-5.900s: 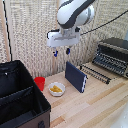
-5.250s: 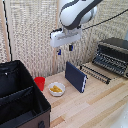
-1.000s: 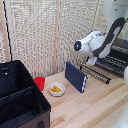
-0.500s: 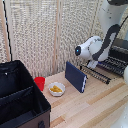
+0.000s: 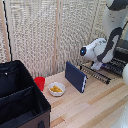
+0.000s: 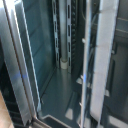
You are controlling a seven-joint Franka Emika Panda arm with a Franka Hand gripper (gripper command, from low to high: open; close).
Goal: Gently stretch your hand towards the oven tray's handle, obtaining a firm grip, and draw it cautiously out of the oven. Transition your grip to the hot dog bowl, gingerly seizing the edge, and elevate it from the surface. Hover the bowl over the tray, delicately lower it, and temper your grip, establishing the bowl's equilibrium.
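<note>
The arm has swung from above the hot dog bowl (image 5: 56, 89) across to the oven tray (image 5: 102, 73), which projects from the oven (image 5: 122, 54) at the exterior view's right. The claw is partly visible there; its opening cannot be told. The bowl rests untouched on the surface (image 5: 100, 105). Judgement: the tray-drawing step is under way.

one bowl (image 5: 56, 89), one red cup (image 5: 39, 82), one rack (image 5: 100, 72)

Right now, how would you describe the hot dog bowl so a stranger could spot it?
Find the big black case on the wooden table. Just beside it sits a small round white bowl holding yellowish food, between a red cup and an upright dark blue slab.
</note>
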